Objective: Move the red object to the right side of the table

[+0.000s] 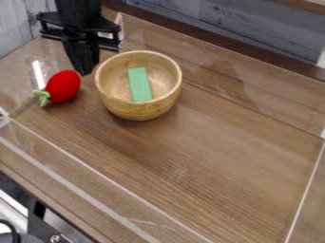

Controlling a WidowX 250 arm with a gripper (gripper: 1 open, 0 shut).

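**Jaws off target, toy not yet gripped**

Black gripper [84, 66], jaws pressed together and holding nothing, is hovering beside the small round red soft toy [60, 85] sitting far-left on the brown wood-grain counter [191, 161]. Spread jaws, centre over toy, descend; avoid the wooden bowl [139, 85].

Even, soft indoor light, faint glare on the acrylic walls [26, 43], low resolution, slightly soft detail
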